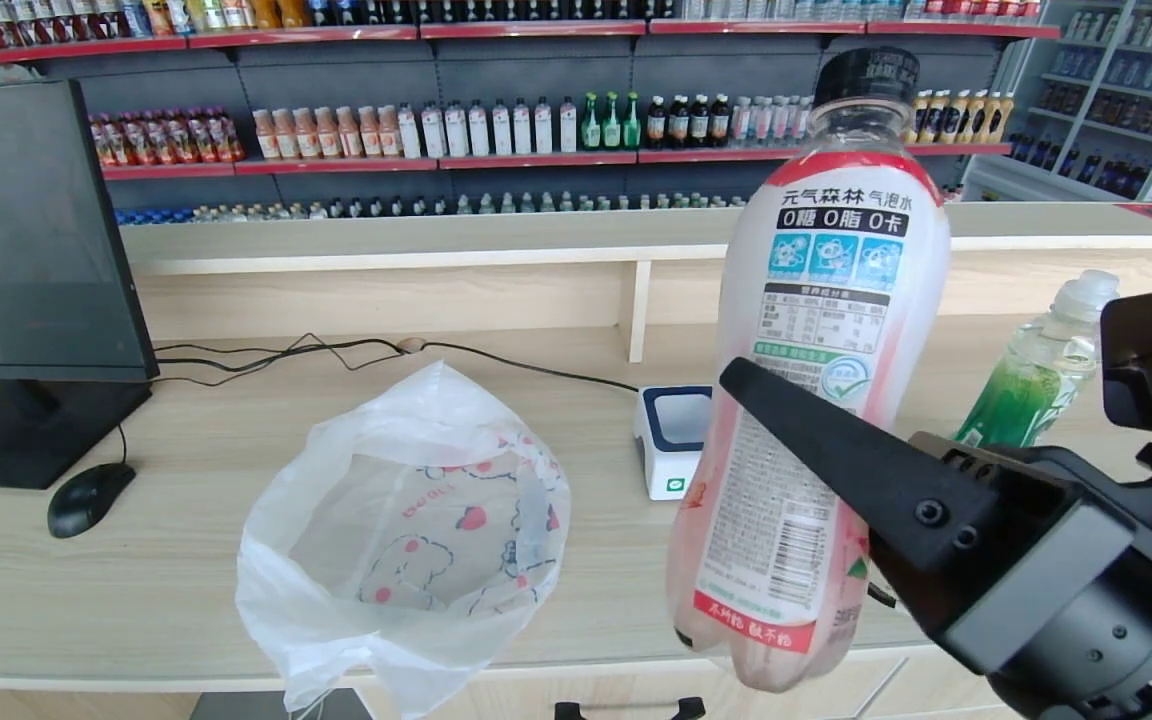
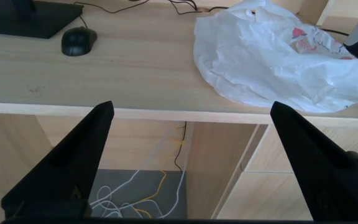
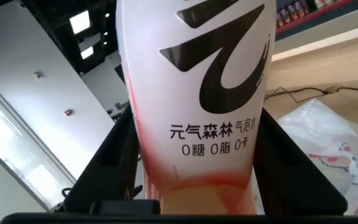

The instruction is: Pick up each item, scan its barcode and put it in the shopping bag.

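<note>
My right gripper [image 1: 816, 450] is shut on a pink-and-white drink bottle [image 1: 816, 400] with a black cap, held upright and slightly tilted high above the counter's front right, its barcode side facing me. In the right wrist view the bottle [image 3: 194, 93] sits between the black fingers [image 3: 114, 155]. The white barcode scanner [image 1: 671, 437] stands on the counter just behind the bottle. An open white plastic shopping bag [image 1: 406, 540] with strawberry print lies front centre; the same bag [image 2: 278, 53] lies on the counter in the left wrist view. My left gripper [image 2: 188, 162] is open below the counter's front edge, holding nothing.
A green-labelled bottle [image 1: 1031, 370] stands on the counter at the right. A monitor [image 1: 31, 240] and a black mouse [image 1: 88, 497] occupy the left, with cables [image 1: 336, 350] along the back. Shelves of drinks [image 1: 496, 125] line the wall beyond a raised ledge [image 1: 436, 240].
</note>
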Robot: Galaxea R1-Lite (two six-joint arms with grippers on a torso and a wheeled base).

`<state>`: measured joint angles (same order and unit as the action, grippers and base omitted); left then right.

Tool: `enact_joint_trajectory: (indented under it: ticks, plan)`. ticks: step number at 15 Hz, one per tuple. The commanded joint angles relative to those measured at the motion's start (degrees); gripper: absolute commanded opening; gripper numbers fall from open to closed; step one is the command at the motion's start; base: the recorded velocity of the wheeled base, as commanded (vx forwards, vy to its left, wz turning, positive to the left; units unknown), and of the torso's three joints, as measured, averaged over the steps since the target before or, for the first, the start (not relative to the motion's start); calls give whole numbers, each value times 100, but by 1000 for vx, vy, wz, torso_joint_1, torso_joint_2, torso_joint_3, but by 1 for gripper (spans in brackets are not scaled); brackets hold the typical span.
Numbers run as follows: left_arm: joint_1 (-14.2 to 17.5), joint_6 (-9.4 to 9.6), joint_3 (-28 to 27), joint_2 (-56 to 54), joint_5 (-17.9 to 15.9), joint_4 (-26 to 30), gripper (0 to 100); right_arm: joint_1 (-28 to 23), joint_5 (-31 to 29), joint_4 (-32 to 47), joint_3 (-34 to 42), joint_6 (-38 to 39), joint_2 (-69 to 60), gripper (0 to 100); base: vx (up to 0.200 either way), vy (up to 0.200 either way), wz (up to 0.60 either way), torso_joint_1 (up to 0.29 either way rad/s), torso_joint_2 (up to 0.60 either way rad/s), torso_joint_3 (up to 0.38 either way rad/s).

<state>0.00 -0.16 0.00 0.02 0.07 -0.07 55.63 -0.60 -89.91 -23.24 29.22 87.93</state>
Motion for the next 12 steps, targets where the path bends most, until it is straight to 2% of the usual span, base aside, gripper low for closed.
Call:
enact_joint_trajectory:
  ticks: [1,5,8,11,12]
  plan:
    - [0,-2,0,-2,1,-1,100,-17,-37,-9,153,-593,181,0,0,0,0,0,0,0]
    - [0,-2,0,-2,1,-1,100,-87,-107,-9,654,-2368,181,0,0,0,0,0,0,0]
    - [0,-2,0,-2,1,-1,100,-351,-766,-9,900,-3370,163,0,0,0,0,0,0,0]
    - [0,-2,0,-2,1,-1,100,-421,-793,-9,944,-3555,137,0,0,0,0,0,0,0]
    - [0,-2,0,-2,1,-1,100,-588,-793,-9,944,-3608,101,0,0,0,0,0,0,0]
